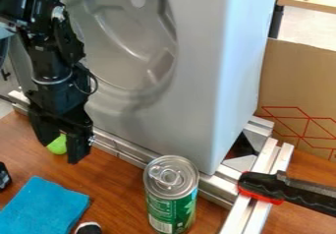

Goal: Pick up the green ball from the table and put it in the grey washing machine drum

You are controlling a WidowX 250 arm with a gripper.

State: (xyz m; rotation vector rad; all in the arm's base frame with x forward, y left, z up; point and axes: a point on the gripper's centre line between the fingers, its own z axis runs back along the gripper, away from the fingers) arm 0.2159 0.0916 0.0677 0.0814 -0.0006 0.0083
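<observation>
In the camera view, the claw (61, 150) hangs low over the wooden table (117, 178), fingers spread, with a lime-green ball (58, 145) showing between them (whether they touch it, I cannot tell). Below the claw lies a blue cloth (44, 206); right of it stand a green-and-silver can (171, 193) and, behind, a grey molded panel (190, 80).

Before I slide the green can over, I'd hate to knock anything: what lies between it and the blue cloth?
The camera view shows wooden tabletop and, near the cloth, a small black-and-white object at the bottom edge.
</observation>
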